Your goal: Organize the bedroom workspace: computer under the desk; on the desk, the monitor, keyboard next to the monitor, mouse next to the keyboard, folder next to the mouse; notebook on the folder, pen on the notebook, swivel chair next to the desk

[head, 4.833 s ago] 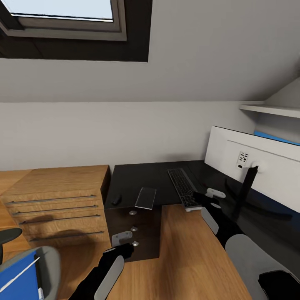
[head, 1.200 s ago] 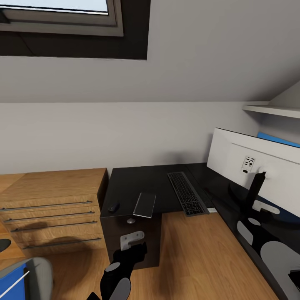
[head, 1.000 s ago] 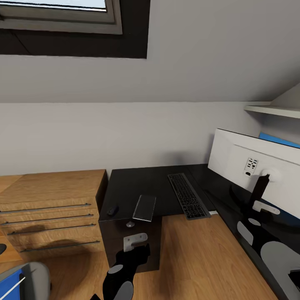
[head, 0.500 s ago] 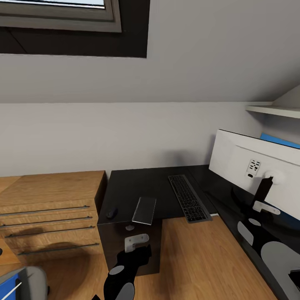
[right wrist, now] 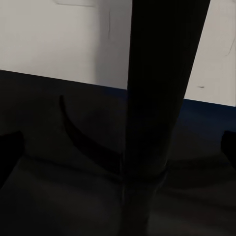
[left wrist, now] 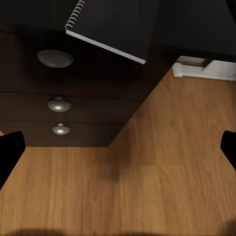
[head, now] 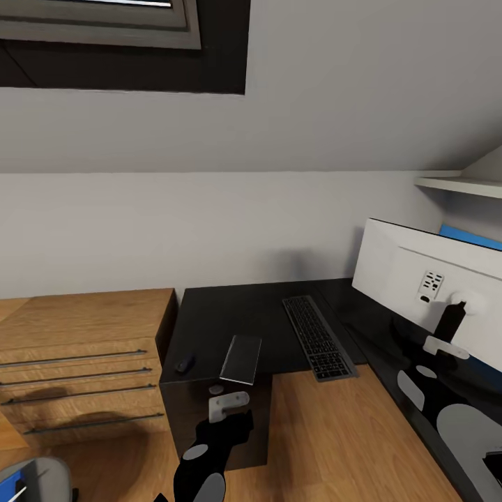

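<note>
Glossy black L-shaped bench [head: 230,314] fills the corner under the sloping grey ceiling, its black three-drawer unit [head: 188,425] with round silver knobs [left wrist: 55,58] standing at the near left end. On the top, a flat black keyboard with pale lettering [head: 317,337] lies lengthwise near the inner corner of the L, and a wide monitor with a white back and thin black stand [head: 432,279] stands to its right, turned so its back faces the head camera. A thin grey spiral-bound notebook [head: 241,358] lies at the front edge above the drawers, one corner overhanging the edge, and a small black rounded mouse [head: 184,363] sits just to its left on the same surface, apart from it. A light wood dresser with long handles [head: 77,362] stands against the bench's left side. At the lower left corner of the head view a sliver of a grey swivel chair [head: 31,481] shows, with a scrap of bright blue folder [head: 15,481] on it. The left hand [head: 229,410] hovers in front of the drawer unit, high over the wooden floor [left wrist: 147,187], its fingers spread wide and empty. The right hand [head: 440,345] is at the monitor's stand, its fingers parted on either side of the black post [right wrist: 162,98] without touching it.
</note>
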{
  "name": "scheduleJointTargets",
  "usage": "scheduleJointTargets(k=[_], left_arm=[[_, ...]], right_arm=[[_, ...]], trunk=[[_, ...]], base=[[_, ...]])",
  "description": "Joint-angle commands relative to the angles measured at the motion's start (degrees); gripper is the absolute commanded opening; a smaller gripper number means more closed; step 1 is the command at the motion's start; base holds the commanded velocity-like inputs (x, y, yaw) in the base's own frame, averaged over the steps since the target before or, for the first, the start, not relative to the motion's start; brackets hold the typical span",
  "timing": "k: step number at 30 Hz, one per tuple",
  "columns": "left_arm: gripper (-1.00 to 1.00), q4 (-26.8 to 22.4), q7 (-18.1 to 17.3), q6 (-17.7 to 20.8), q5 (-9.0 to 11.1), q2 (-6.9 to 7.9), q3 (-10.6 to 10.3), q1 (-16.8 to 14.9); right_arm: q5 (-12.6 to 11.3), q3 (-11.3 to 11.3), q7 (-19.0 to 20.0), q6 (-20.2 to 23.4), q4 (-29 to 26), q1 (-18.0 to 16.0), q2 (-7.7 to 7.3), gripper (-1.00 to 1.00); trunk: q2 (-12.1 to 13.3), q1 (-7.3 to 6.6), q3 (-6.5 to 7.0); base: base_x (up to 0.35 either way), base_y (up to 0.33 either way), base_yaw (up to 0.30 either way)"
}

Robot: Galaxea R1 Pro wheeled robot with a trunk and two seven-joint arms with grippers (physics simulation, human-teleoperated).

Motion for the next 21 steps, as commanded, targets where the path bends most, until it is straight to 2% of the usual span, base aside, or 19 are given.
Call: scheduleJointTargets(k=[1, 6, 13, 21], left_arm=[[1.0, -0.07, 0.46, 0.14, 0.39, 0.0, -0.06, -0.06], [1.0, -0.07, 0.46, 0.14, 0.36, 0.01, -0.06, -0.06], [1.0, -0.07, 0.46, 0.07, 0.27, -0.02, -0.11, -0.06], [1.0, -0.05, 0.46, 0.06, 0.39, -0.03, -0.15, -0.06]], right_arm=[[-0.6, 0.49, -0.22, -0.27, 0.01, -0.05, -0.05, 1.0], [-0.67, 0.4, -0.28, -0.22, 0.03, -0.03, -0.2, 1.0], [-0.89, 0.28, -0.43, -0.01, 0.09, -0.03, -0.95, 1.0], [-0.95, 0.23, -0.45, 0.08, 0.11, -0.03, -1.2, 1.0]], trunk=[[-0.05, 0.01, -0.07], [-0.05, 0.01, -0.07], [-0.05, 0.01, -0.07], [-0.05, 0.01, -0.07]], base=[[0.01, 0.0, 0.0], [0.006, -0.001, 0.0], [0.139, -0.14, 0.0], [0.028, -0.028, 0.0]])
